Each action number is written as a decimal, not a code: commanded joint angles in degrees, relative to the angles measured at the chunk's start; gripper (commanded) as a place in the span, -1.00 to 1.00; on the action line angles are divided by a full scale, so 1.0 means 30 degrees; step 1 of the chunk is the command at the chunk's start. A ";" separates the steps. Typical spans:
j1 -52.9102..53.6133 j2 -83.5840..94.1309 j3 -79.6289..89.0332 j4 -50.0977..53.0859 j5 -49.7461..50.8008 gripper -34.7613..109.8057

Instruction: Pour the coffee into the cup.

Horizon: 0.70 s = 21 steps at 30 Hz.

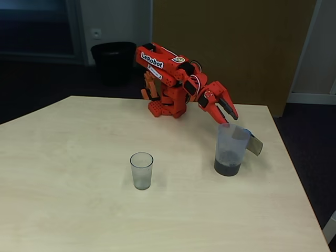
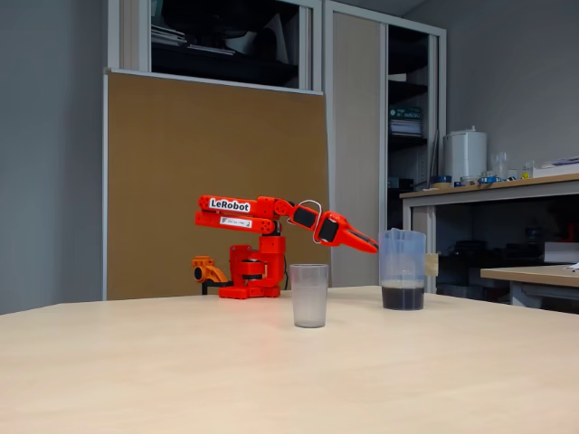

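Observation:
The cup (image 1: 142,170), a small clear tumbler, stands upright and empty near the middle of the table; it also shows at the centre of the other fixed view (image 2: 308,296). To its right stands the taller translucent jug (image 1: 230,147) (image 2: 403,262), its flat handle tab (image 1: 255,143) pointing right. The coffee (image 1: 227,168) (image 2: 403,297) is a dark layer in the jug's bottom. My red gripper (image 1: 231,120) (image 2: 374,248) points down at the jug's far-left side, its tip just below the rim. Its jaws are slightly open with nothing between them.
The arm's base (image 1: 167,107) sits at the table's far edge. A brown board (image 2: 217,181) stands behind it and a black bin (image 1: 113,60) is on the floor beyond. The table's right edge (image 1: 294,168) runs close to the jug.

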State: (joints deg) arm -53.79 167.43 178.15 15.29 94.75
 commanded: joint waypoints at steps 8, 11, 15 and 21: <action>0.0645 -0.5449 -0.2197 -0.3369 -0.0850 -0.26; 0.0674 -0.6650 -0.3135 -0.3896 -0.0967 -0.26; 0.0498 -0.8232 -0.4160 -0.4658 -0.0762 -0.27; 0.0146 -0.9756 -0.4980 -0.5918 0.0088 -0.27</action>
State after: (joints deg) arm -52.03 138.87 165.67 0.09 93.08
